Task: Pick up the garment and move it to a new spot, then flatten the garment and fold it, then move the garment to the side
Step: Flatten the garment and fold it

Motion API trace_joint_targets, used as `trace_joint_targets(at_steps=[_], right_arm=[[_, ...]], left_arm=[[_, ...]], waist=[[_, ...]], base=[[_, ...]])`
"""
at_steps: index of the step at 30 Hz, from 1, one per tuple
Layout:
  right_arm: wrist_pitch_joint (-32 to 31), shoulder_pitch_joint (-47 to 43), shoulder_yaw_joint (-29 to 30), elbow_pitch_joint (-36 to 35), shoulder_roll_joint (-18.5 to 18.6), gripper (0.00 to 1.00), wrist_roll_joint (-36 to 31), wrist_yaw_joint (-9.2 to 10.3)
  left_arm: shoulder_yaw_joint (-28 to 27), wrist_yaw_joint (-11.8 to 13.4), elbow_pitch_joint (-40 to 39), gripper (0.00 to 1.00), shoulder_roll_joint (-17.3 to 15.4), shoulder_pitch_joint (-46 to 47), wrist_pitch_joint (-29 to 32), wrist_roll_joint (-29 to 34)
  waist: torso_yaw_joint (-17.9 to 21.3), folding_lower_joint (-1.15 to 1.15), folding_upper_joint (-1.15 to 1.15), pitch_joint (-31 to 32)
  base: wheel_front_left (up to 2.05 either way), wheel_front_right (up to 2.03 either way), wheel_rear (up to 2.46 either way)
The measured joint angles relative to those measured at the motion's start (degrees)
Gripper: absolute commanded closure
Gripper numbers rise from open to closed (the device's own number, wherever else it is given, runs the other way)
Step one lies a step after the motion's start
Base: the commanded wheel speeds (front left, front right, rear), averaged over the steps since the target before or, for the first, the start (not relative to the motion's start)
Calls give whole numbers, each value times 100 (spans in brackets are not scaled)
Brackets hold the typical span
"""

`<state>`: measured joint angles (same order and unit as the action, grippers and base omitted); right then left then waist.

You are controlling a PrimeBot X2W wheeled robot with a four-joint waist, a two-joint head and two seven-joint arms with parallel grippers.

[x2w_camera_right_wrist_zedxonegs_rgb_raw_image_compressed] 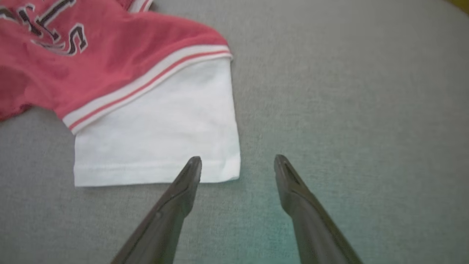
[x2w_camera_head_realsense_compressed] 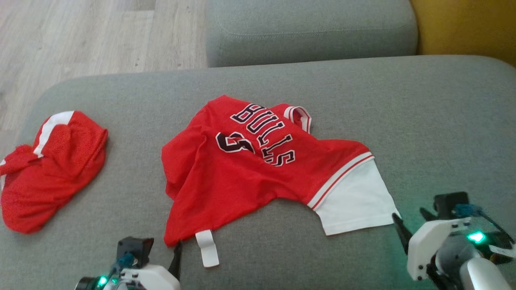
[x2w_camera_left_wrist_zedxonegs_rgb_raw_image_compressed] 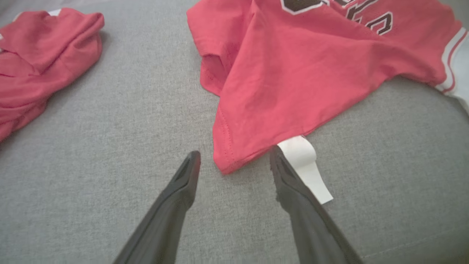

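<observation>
A red Bulls jersey [x2w_camera_head_realsense_compressed: 250, 169] with a white sleeve [x2w_camera_head_realsense_compressed: 354, 199] lies rumpled on the grey cushion [x2w_camera_head_realsense_compressed: 423, 121]. A white tag [x2w_camera_head_realsense_compressed: 207, 247] hangs off its near hem. My left gripper [x2w_camera_left_wrist_zedxonegs_rgb_raw_image_compressed: 234, 156] stands open, its fingers either side of the jersey's near red corner [x2w_camera_left_wrist_zedxonegs_rgb_raw_image_compressed: 229, 161] and next to the white tag [x2w_camera_left_wrist_zedxonegs_rgb_raw_image_compressed: 306, 165]. My right gripper [x2w_camera_right_wrist_zedxonegs_rgb_raw_image_compressed: 238, 161] is open too, straddling the near right corner of the white sleeve [x2w_camera_right_wrist_zedxonegs_rgb_raw_image_compressed: 157, 135]; one fingertip [x2w_camera_right_wrist_zedxonegs_rgb_raw_image_compressed: 194, 165] overlaps the sleeve's hem. Neither gripper holds anything.
A second red garment [x2w_camera_head_realsense_compressed: 48, 169] with a white stripe lies bunched at the cushion's left end, also in the left wrist view [x2w_camera_left_wrist_zedxonegs_rgb_raw_image_compressed: 40, 58]. A grey backrest cushion [x2w_camera_head_realsense_compressed: 310, 28] and a yellow one [x2w_camera_head_realsense_compressed: 467, 24] stand behind. Wooden floor [x2w_camera_head_realsense_compressed: 80, 36] lies beyond the left edge.
</observation>
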<state>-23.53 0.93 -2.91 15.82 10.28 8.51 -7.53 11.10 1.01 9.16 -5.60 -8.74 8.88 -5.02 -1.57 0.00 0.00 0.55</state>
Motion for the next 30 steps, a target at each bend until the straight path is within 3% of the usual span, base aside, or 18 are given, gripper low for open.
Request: trace_joint_targets(at_steps=[15,30], right_arm=[[-652,685,-401,450,151,0,397,0],[-650,904,-448,480,197,0,403,0]], left_arm=[[219,-83,-145,0,-93,471,708,30],[300,-91,108,0,-131,735,759,29]], waist=[[-127,0,0,-473],[-20,1,0,-769]], base=[[0,0,0],[0,0,0]])
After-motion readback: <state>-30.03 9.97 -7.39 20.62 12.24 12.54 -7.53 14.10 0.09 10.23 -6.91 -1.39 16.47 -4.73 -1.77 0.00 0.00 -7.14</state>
